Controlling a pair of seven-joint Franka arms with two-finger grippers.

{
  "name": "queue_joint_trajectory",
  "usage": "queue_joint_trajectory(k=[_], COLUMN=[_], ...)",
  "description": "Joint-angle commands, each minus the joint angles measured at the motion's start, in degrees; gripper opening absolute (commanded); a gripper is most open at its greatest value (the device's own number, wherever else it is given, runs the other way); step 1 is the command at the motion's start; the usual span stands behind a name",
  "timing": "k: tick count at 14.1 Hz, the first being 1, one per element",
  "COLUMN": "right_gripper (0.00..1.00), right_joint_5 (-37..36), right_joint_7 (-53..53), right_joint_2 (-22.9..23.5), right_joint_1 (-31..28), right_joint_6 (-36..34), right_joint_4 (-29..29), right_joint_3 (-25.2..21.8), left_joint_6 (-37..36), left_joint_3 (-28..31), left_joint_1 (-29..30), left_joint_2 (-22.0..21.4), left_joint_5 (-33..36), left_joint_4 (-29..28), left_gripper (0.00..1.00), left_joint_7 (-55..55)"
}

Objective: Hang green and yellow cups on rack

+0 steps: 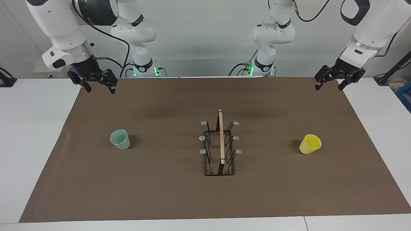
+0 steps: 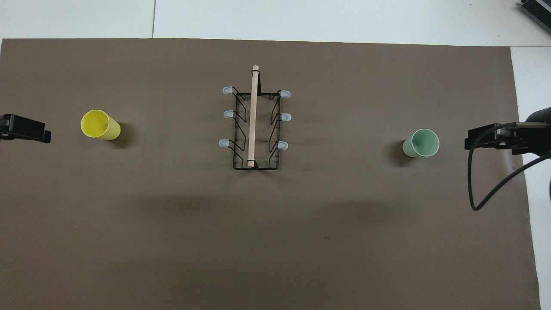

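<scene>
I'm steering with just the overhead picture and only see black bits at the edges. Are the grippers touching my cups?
Observer: No. The left gripper hangs in the air over the left side of the brown mat, well clear of the yellow cup.
Operator: And the other one?
Observer: The right gripper hangs in the air over the mat's right side, clear of the green cup.
Operator: Are they open?
Observer: Yes, both have their fingers apart and hold nothing.
</scene>
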Motion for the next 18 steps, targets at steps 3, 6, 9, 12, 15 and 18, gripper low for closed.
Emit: queue_joint_trajectory(k=[3,6,9,12,15,18], right_gripper=[1.0,1.0,1.0,1.0,1.0,1.0], right_joint_5=[-1.21,-1.21,-1.21,-1.21,-1.21,-1.38], right_joint_7=[-1.91,-2.0,-1.91,-1.56,-1.56,-2.0], right_joint_2=[-1.2,-1.11,-1.11,-1.19,-1.63,-1.55], right_joint_1=[-1.28,-1.19,-1.1,-1.02,-0.93,-1.02], right_joint_6=[1.96,1.08,0.29,0.29,-0.41,-0.42], right_joint_4=[-1.67,-1.32,-1.23,-1.31,-2.02,-1.93], right_joint_3=[1.33,1.33,1.33,1.33,1.33,1.33], left_joint_6=[0.26,-0.18,-0.27,-0.44,-0.53,-1.49], left_joint_3=[0.39,0.39,0.47,0.56,0.82,1.26], left_joint_1=[-1.12,-1.03,-1.03,-0.51,-0.15,0.98], left_joint_2=[-1.74,-1.83,-1.83,-0.78,2.46,9.13], left_joint_5=[1.13,1.05,1.05,0.26,-0.88,-4.22], left_joint_4=[-2.02,-2.02,-2.02,-1.32,0.0,6.04], left_gripper=[1.0,1.0,1.0,1.0,1.0,1.0], left_joint_7=[-2.09,-2.26,-2.53,-4.79,-10.5,-19.46])
